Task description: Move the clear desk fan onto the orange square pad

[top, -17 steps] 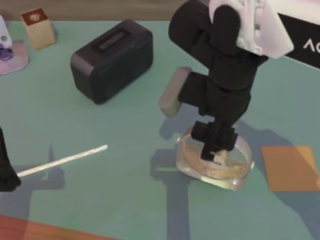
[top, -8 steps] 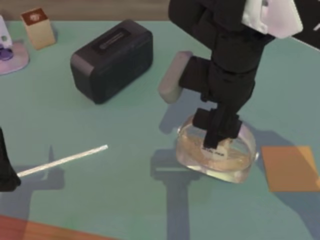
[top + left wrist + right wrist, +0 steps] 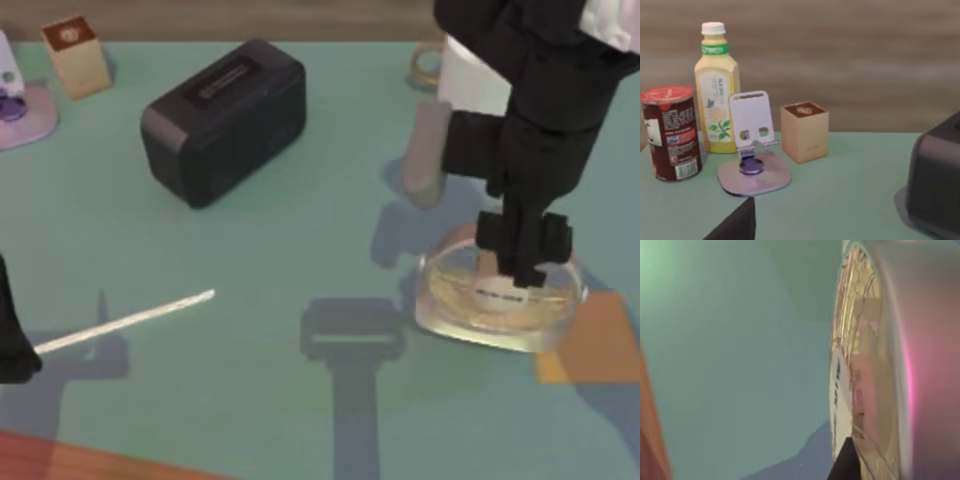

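Note:
The clear desk fan is a round translucent disc with tan blades and a dark label bar. My right gripper comes down from above and is shut on it; in the right wrist view the fan fills the right part of the frame beside one dark finger. The orange square pad lies flat at the table's right edge. In the top view the fan's right rim overlaps the pad's left corner. My left arm stays parked at the table's left edge.
A black rounded box stands at back centre-left, and a white mug behind my right arm. A tan wooden block and a purple phone stand occupy the back left. A thin white rod lies front left.
My right gripper has carried the fan to the right, from the table's middle to the pad's left corner. The left arm has not moved.

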You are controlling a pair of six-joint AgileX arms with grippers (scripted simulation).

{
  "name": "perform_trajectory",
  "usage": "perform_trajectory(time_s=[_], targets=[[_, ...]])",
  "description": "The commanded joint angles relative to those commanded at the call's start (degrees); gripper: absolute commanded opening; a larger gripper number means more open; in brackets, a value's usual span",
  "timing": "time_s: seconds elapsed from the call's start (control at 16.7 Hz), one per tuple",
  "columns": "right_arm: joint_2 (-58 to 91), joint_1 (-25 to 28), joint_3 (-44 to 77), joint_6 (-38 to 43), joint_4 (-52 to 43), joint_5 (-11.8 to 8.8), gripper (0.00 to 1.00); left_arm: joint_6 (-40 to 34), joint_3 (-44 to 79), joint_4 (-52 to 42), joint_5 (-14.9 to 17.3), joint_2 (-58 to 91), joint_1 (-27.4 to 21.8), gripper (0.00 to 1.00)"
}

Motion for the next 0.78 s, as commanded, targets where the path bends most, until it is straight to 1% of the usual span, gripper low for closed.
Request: perform_trajectory(time_s=[0.3, 0.48, 0.6, 0.78], targets=[[-7.28, -9.30, -8.81, -18.74, 1.95, 0.13, 0.00, 0.00, 0.00, 0.00, 0.00, 0.00, 0.00, 1.00], [-10.85, -13.77, -13.24, -27.34, 2.91, 0.19, 0.00, 0.00, 0.00, 0.00, 0.00, 0.00, 0.00, 1.00], [-12.25, -15.53, -14.98, -30.40, 3.28, 0.21, 0.00, 0.00, 0.00, 0.00, 0.00, 0.00, 0.00, 1.00], [-12.58, -15.94, -15.40, -31.07, 3.37, 0.21, 0.00, 0.00, 0.00, 0.00, 0.00, 0.00, 0.00, 1.00]])
